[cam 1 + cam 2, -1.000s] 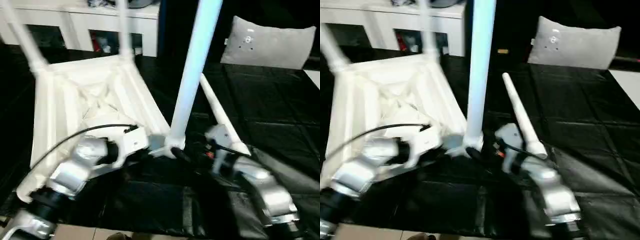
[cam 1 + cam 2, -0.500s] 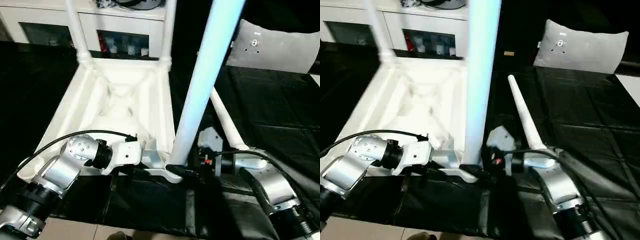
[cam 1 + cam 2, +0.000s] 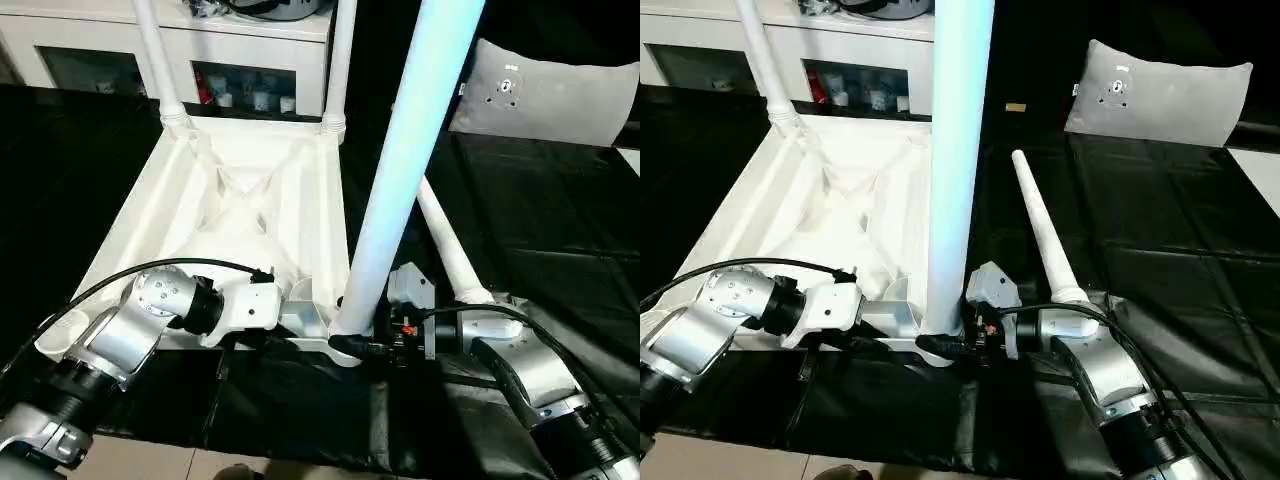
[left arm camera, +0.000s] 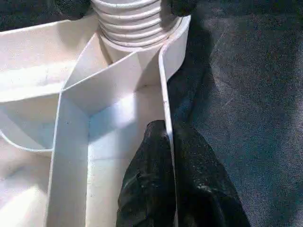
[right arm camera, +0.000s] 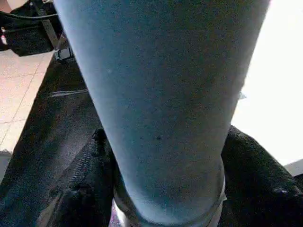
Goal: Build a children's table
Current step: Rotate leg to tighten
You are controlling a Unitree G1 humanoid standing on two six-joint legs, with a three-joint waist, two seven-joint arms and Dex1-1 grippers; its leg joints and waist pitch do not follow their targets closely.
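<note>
No writing is readable anywhere. The left end effector [image 4: 168, 175] pinches the tabletop [image 3: 240, 215] rim; the right end effector [image 5: 161, 189] straddles the upright leg [image 3: 405, 170], whether gripping I cannot tell.

The table top [image 3: 250, 215] looked like smooth white moulded plastic with a mild sheen, its upturned underside crossed by thin ribs. The upright leg [image 3: 410, 160] was a smooth white plastic tube, glossy enough to take a bluish cast; its base showed ridged threads [image 4: 132, 28] at the corner socket. The loose leg [image 3: 1040, 235], at about four o'clock from the top, had the same satin plastic finish. The floor covering [image 3: 540, 220] was a black sheet, faintly glossy and creased. The pillow [image 3: 545, 90] was matt grey cloth. The forearms [image 3: 130, 330] were brushed silver metal. The left gripper's fingers [image 4: 147, 189] looked like matt black, slightly grainy rubber.
</note>
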